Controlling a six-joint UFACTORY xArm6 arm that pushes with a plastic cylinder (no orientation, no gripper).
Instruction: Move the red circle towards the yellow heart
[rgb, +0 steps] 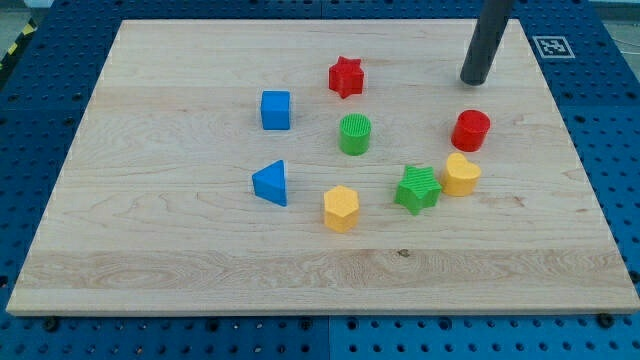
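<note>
The red circle sits on the wooden board at the view's right. The yellow heart lies just below it, a small gap between them. The dark rod comes down from the view's top right; my tip rests on the board above the red circle, a short way off and not touching it.
A green star touches the yellow heart's left side. A green circle, a red star, a blue cube, a blue triangle and a yellow hexagon lie to the left. The board's right edge is near.
</note>
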